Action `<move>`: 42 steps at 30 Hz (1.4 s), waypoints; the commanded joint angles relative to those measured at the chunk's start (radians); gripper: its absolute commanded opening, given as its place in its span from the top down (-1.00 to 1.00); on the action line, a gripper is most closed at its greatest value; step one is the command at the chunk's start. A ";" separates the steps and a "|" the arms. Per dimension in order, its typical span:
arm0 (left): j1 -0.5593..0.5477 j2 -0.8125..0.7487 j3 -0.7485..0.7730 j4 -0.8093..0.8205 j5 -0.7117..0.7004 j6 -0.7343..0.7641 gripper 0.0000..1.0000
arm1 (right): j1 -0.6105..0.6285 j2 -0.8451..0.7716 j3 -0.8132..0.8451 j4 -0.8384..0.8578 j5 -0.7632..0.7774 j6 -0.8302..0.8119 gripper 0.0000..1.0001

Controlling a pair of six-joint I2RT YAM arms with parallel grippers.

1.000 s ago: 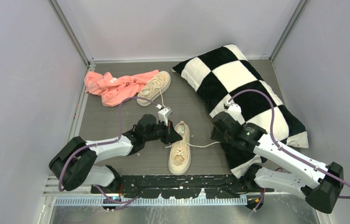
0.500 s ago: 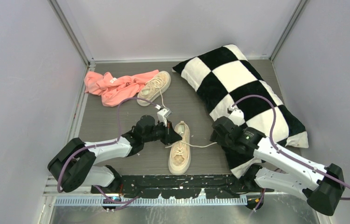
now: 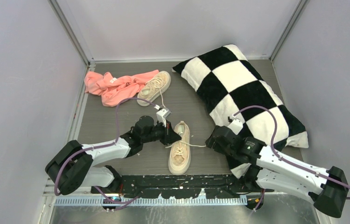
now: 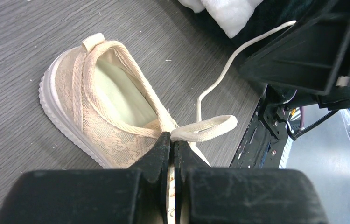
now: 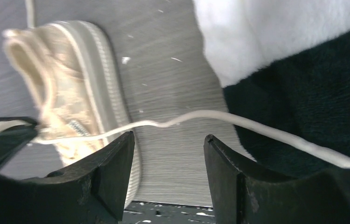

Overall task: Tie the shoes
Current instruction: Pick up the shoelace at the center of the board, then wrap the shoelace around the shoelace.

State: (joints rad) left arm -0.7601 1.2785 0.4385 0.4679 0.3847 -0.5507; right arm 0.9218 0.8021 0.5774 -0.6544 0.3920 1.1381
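Note:
One beige shoe (image 3: 180,150) lies at the table's near middle, toe toward me; the other shoe (image 3: 155,87) rests far back by the pink cloth. My left gripper (image 3: 171,135) is at the near shoe's heel side, shut on a loop of its cream lace (image 4: 208,128), which comes out at the fingertips (image 4: 172,137) beside the shoe's collar (image 4: 98,116). The lace's free end (image 3: 197,145) trails right toward my right gripper (image 3: 209,142). That gripper (image 5: 168,140) is open, and the lace (image 5: 201,114) runs just beyond its fingertips, untouched. The shoe (image 5: 70,88) shows on its left.
A black-and-white checkered pillow (image 3: 243,88) fills the right side, its near corner beneath my right arm. A pink cloth (image 3: 117,86) lies back left. Grey walls close in on three sides. A black rail (image 3: 178,180) runs along the near edge.
My right gripper has opened wider and slid left and toward the near edge, off the pillow and closer to the near shoe. The left gripper keeps its hold in place.

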 commanded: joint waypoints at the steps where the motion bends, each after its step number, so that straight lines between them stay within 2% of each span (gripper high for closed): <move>1: -0.005 -0.043 0.002 0.034 -0.003 0.022 1.00 | 0.003 0.024 -0.018 0.051 0.052 0.107 -0.23; 6: -0.007 -0.031 0.005 0.041 0.004 0.010 0.99 | -0.091 0.035 -0.037 0.073 0.058 0.093 -0.22; 12: -0.014 -0.004 0.006 0.065 0.008 0.005 0.99 | -0.184 0.080 -0.121 0.242 -0.033 0.065 -0.08; 15: -0.016 0.014 0.012 0.065 0.008 0.003 0.99 | -0.186 0.120 -0.120 0.298 -0.046 0.052 0.26; 18: -0.018 0.030 0.018 0.075 0.016 0.001 0.99 | -0.186 0.134 -0.093 0.318 -0.070 0.008 0.93; 19: -0.018 0.034 0.020 0.079 0.019 0.000 0.99 | -0.186 0.136 -0.079 0.319 -0.079 -0.017 0.98; 28: -0.019 0.066 0.031 0.107 0.034 -0.023 0.99 | -0.169 0.119 0.068 0.254 -0.170 -0.180 0.99; 33: -0.019 0.075 0.026 0.118 0.041 -0.028 0.99 | -0.153 0.090 0.081 0.287 -0.239 -0.230 0.99; 39: -0.019 0.071 0.026 0.119 0.047 -0.028 0.99 | -0.129 0.115 0.160 0.290 -0.372 -0.384 0.99; 42: -0.019 0.068 0.026 0.120 0.056 -0.028 1.00 | -0.114 0.129 0.188 0.281 -0.378 -0.414 0.99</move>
State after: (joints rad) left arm -0.7708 1.3499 0.4389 0.5308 0.4046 -0.5735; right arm 0.7906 0.9192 0.6949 -0.3962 0.0753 0.8192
